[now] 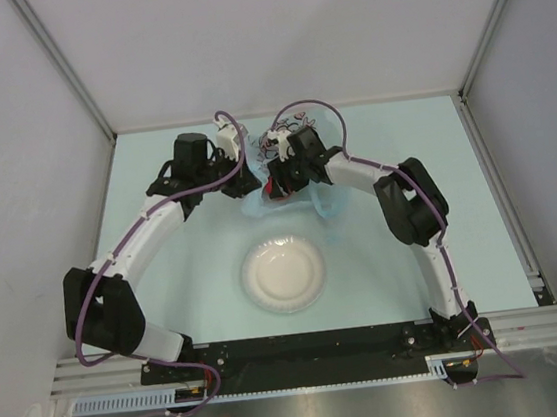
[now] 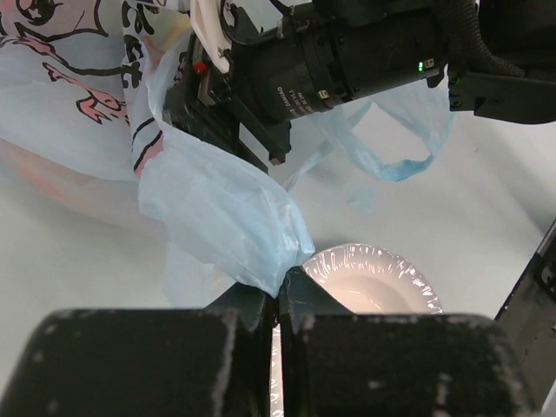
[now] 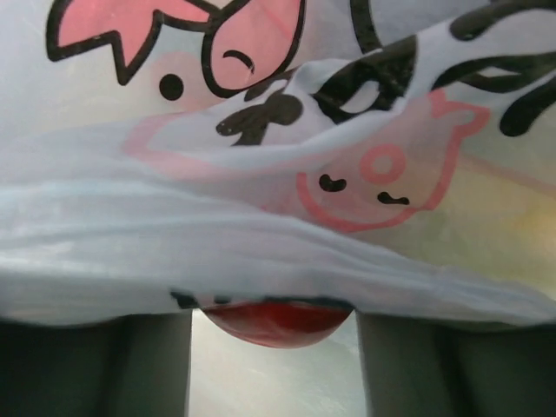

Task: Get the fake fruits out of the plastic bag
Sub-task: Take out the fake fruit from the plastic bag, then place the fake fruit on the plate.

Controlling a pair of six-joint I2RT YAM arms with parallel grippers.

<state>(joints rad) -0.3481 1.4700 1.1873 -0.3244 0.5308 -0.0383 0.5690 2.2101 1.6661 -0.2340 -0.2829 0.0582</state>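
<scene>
left gripper (image 2: 280,300): jaws together, pinching a fold of plastic bag (image 2: 217,213) | right gripper (image 3: 276,373): jaws apart either side of red fruit (image 3: 278,323) under bag film, can't tell if clamped | bag lies just beyond white plate (image 1: 284,274)

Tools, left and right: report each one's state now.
Left tool: closed, pinching the plastic bag.
Right tool: open around a red fruit; whether it touches the fruit cannot be told.
</scene>
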